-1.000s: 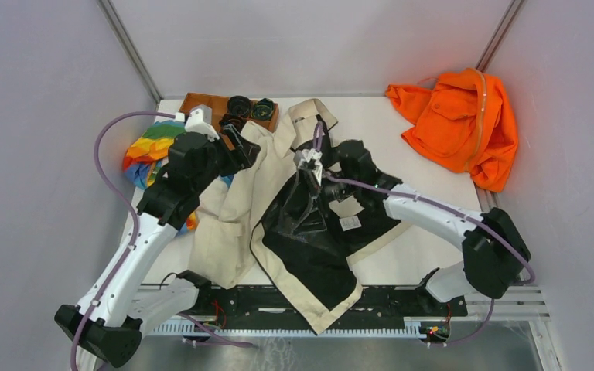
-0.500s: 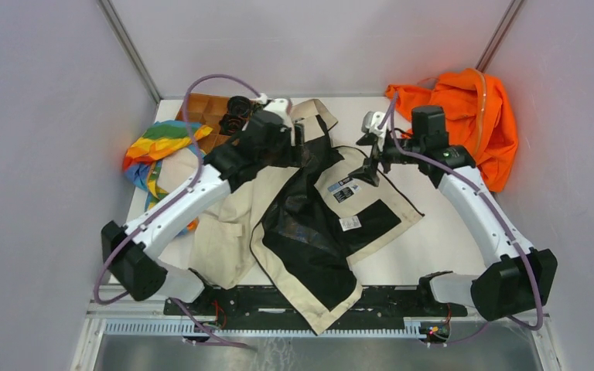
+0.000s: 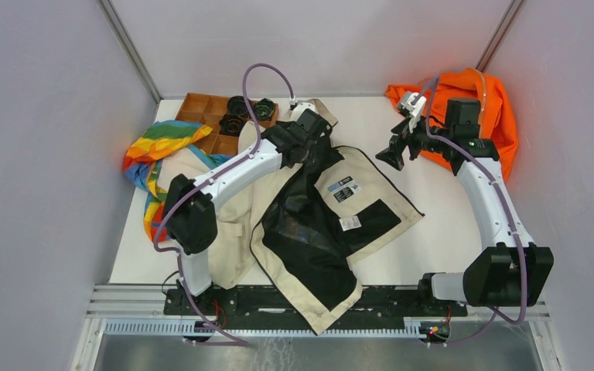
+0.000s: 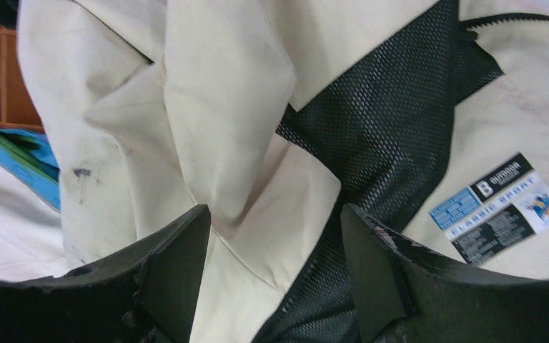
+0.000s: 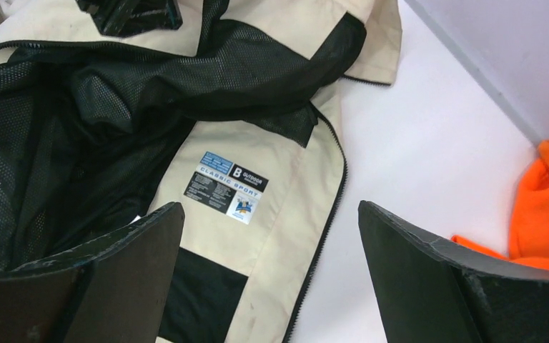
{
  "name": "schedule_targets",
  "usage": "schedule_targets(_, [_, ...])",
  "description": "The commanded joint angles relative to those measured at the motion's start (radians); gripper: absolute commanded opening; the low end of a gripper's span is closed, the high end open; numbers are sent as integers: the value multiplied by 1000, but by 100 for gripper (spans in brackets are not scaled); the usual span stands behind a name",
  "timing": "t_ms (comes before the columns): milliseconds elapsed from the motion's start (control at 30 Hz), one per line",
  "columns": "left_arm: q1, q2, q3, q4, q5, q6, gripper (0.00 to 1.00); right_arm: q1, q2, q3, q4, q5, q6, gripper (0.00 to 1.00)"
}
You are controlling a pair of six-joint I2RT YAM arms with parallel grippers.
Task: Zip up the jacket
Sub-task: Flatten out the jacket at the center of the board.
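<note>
Jacket lay wide open, left gripper and right gripper both spread empty; lining up the zipper looked next.

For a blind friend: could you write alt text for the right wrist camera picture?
An open beige jacket with black mesh lining lies unzipped on a white table, inside label showing. The right gripper, dark fingers wide apart and empty, frames the bottom; an orange garment peeks in at right.

White-and-black arms, purple cables
</note>
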Motion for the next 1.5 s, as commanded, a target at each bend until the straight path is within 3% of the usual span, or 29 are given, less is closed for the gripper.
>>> schedule_targets(0, [4, 59, 75, 48, -129, 79, 73, -15, -25, -43, 32, -9, 30, 98])
schedule_targets(167, [12, 161, 152, 56, -201, 150, 65, -16, -11, -48, 42, -21, -5, 98])
schedule_targets(300, [21, 188, 186, 54, -211, 213, 23, -16, 3, -75, 108, -69, -111, 98])
schedule_targets(400, [20, 151, 167, 70, -183, 302, 3, -17, 3, -136, 239, -135, -274, 98])
schedule_targets(533, [24, -20, 51, 179, 2, 419, 2, -18, 111, -210, 641, -161, -228, 98])
schedule_targets(633, [45, -148, -59, 274, 182, 415, 2, -25, 346, -4, 523, -270, -262, 98])
schedule_targets(733, [82, -220, -81, 248, 236, 430, 2, -25, 520, 189, 347, -337, -417, 98])
schedule_targets(833, [135, -275, -88, 202, 331, 413, 2, -17, 618, 218, 461, -332, -415, 98])
schedule_targets(967, [196, -344, -164, 233, 522, 406, 2, 1, 707, 247, 719, -314, -231, 98])
schedule_targets(1167, [210, -363, -171, 218, 597, 410, 2, 71, 834, 316, 1065, -272, 46, 97])
schedule_targets(1467, [210, -441, -194, 159, 654, 480, 2, 147, 1015, 531, 1094, -187, 59, 96])
